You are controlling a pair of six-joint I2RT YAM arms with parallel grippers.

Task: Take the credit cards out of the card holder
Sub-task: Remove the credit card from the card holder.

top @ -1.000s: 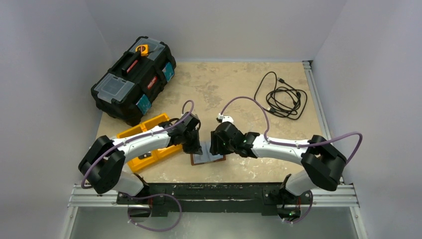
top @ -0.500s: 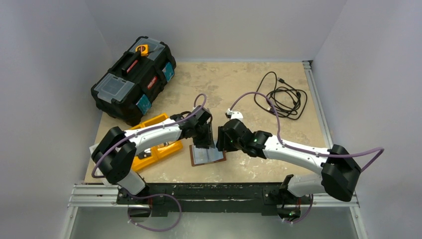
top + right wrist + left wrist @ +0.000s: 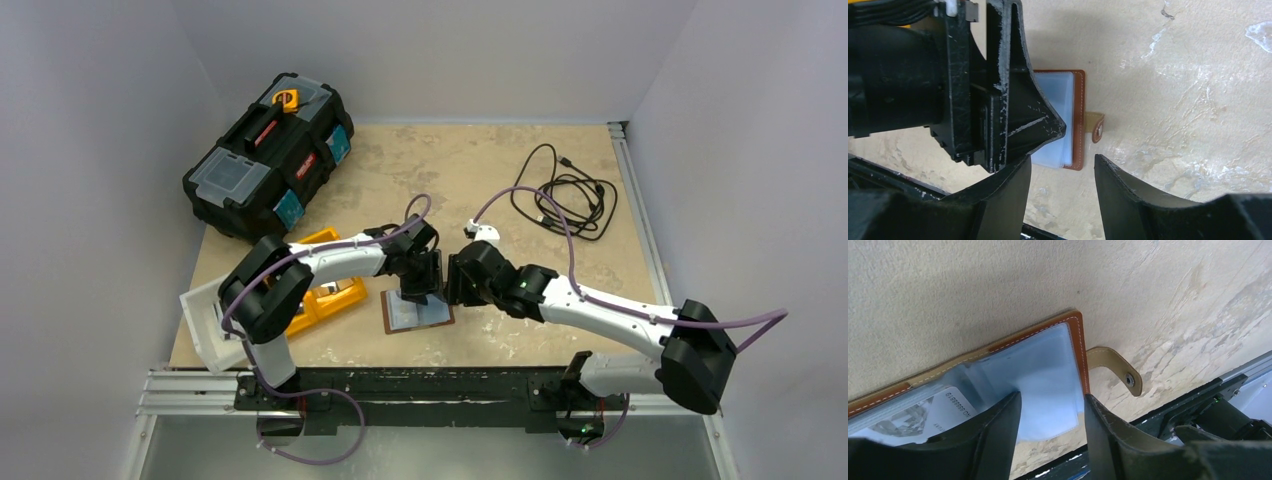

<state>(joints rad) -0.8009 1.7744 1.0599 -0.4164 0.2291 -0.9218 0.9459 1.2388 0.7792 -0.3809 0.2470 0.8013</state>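
You have the card holder [image 3: 417, 316] lying open and flat just below the centre of the top view, pale blue sleeves facing up. Your left gripper [image 3: 1050, 400] hangs over its upper edge, fingers spread and pinching nothing. The right gripper [image 3: 1062, 165] sits just to the right, also spread and empty. The table [image 3: 480, 170] is mottled beige, with a black toolbox [image 3: 268, 158] at upper left, a coiled cable [image 3: 568, 195] at upper right, and grey walls around.
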